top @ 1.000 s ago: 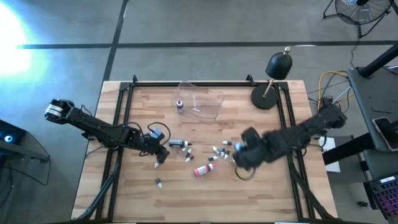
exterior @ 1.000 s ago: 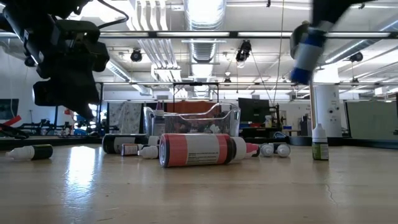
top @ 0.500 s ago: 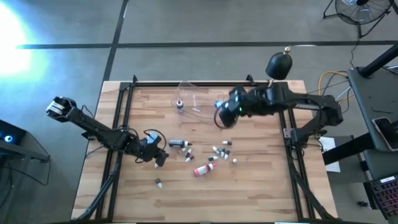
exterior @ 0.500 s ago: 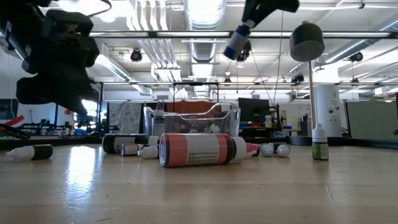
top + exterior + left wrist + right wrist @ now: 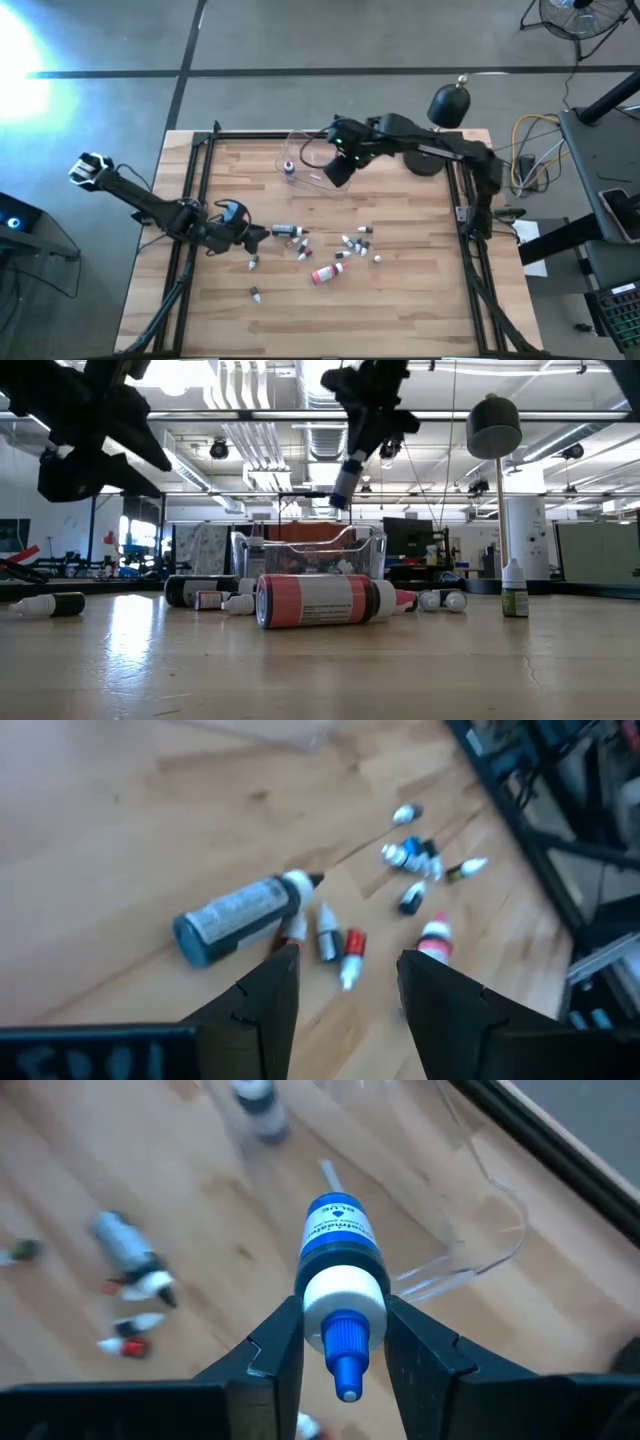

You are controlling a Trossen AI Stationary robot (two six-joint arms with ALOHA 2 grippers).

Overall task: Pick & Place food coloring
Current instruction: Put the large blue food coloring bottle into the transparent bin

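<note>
Right gripper [image 5: 345, 1342] is clenched on a blue plastic dropper bottle with a white collar and blue tip [image 5: 340, 1275], the fingers pinching it at the neck so the body hangs clear. It hangs in the air over the clear plastic tub [image 5: 322, 160] at the far side of the wooden worktop [image 5: 400, 300], presumably so the bottle can drop straight in. One small dark bottle with a pale cap [image 5: 289, 168] already stands in the tub.

Left gripper [image 5: 340, 970] hovers low over the worktop with its fingers apart and nothing between them, aimed at a larger teal-grey bottle with a white collar and dark tip [image 5: 240, 915] lying on its side. Just beside that lie two tiny red-and-white droppers [image 5: 350, 950], and a loose cluster of further small bottles [image 5: 355, 243] sits towards the middle, near a pink-red bottle with a white collar and pink-red tip on its side. Most of the food coloring is not yet placed.
</note>
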